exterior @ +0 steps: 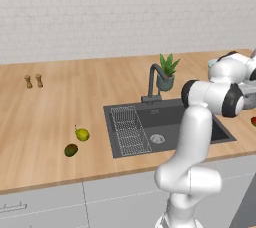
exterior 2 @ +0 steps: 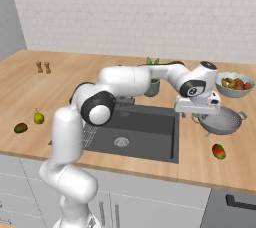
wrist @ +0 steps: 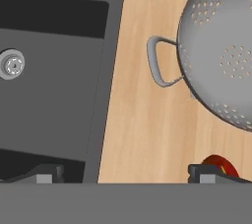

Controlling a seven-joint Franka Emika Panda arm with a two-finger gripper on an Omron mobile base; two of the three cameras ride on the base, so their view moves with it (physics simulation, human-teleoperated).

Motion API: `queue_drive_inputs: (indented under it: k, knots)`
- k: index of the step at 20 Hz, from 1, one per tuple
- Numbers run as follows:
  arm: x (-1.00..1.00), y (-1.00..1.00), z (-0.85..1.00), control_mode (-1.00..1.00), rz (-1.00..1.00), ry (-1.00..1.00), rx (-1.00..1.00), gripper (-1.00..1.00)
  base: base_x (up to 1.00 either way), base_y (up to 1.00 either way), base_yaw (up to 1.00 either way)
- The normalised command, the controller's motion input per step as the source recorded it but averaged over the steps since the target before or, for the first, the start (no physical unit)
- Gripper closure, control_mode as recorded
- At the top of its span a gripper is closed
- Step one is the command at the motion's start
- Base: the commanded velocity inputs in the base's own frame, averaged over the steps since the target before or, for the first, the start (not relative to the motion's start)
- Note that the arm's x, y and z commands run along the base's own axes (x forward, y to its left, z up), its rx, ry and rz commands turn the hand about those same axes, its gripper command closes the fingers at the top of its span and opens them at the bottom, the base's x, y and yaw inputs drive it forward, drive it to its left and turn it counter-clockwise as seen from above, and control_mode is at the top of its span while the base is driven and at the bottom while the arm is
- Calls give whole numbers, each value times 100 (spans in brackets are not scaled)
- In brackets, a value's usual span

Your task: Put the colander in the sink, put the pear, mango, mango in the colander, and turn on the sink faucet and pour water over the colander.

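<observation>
Left base view: the sink [exterior: 220,133] is sunk into the wooden counter [exterior: 45,122], with the wire rack [exterior: 129,131] at its left end and the silver drain [exterior: 157,138] beside it. The sink faucet [exterior: 153,83] rises at the back rim, a potted plant [exterior: 167,73] just beside it. Wide bare counter lies left of the basin; there the pear [exterior: 82,134] and a darker green-brown fruit [exterior: 71,150] sit near each other, well apart from the sink. Two small shakers [exterior: 33,81] stand far back left.

Right base view: the arm reaches across the basin to the counter strip on its right. The gripper [exterior 2: 197,117] hangs at the colander [exterior 2: 225,121], just above its left rim. A fruit bowl [exterior 2: 235,84] stands behind the colander, and a red-green mango [exterior 2: 218,151] lies in front, near the counter's front edge.

Hand view: the fingers [wrist: 209,173] stand wide apart, holding nothing. The colander's loop handle [wrist: 160,62] juts toward the sink edge over bare wood. The mango shows just behind the right fingertip.
</observation>
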Motion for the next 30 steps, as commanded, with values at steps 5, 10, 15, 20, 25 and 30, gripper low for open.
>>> queue_drive_inputs:
  k: [5,10,15,20,25,30]
  knots:
    - [24,0,-10,-100,0,0,0,-100,0,0,0]
    - [41,0,-31,-100,0,0,0,-100,0,0,0]
    - [31,-7,-18,-100,1,0,1,-100,0,0,0]
    - [20,-12,-10,-100,1,0,0,-100,0,0,0]
    - [10,-7,-19,-100,0,0,0,-100,0,0,0]
    - [2,-1,-30,-100,0,0,0,-100,0,0,0]
